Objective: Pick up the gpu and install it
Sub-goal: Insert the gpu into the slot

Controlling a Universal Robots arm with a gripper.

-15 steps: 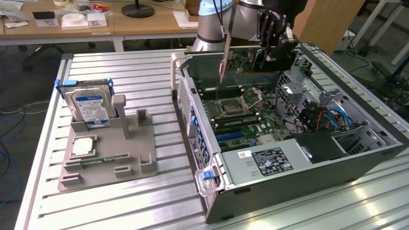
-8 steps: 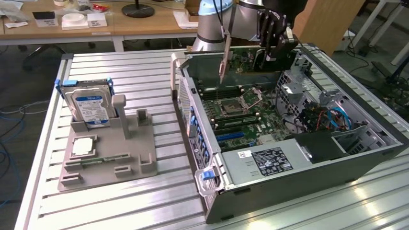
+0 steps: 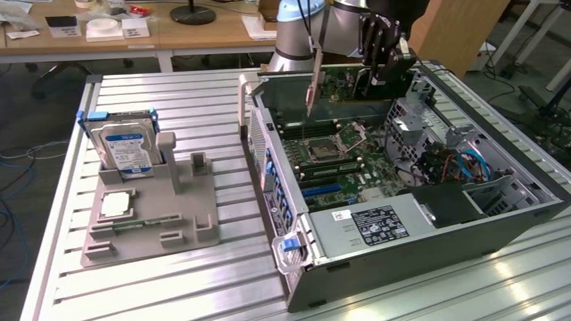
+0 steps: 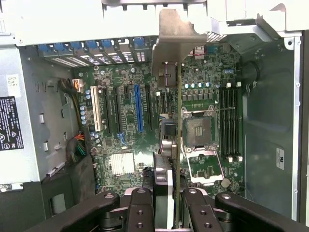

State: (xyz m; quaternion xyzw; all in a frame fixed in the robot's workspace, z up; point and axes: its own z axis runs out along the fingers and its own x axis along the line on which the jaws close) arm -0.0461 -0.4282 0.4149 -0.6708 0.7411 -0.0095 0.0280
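My gripper point(image 3: 382, 67) is shut on the gpu point(image 3: 344, 83), a thin green-and-dark card held on edge over the back of the open computer case point(image 3: 267, 134). Its metal bracket point(image 3: 314, 80) hangs at the end toward the exterior view's left. In the wrist view the gpu point(image 4: 177, 140) runs edge-on between my black fingers point(image 4: 144, 205), with its silver bracket point(image 4: 174, 38) at the far end. It hovers above the motherboard point(image 4: 125, 140), lined up beside the blue expansion slot point(image 4: 138, 108) and apart from the board.
A grey fixture point(image 3: 192, 224) on the slatted table holds a silver hard drive point(image 3: 125, 144) and a small square chip point(image 3: 116, 204). Inside the case are the CPU socket point(image 3: 325, 147), the power supply point(image 3: 375, 224) and blue cables point(image 3: 469, 164).
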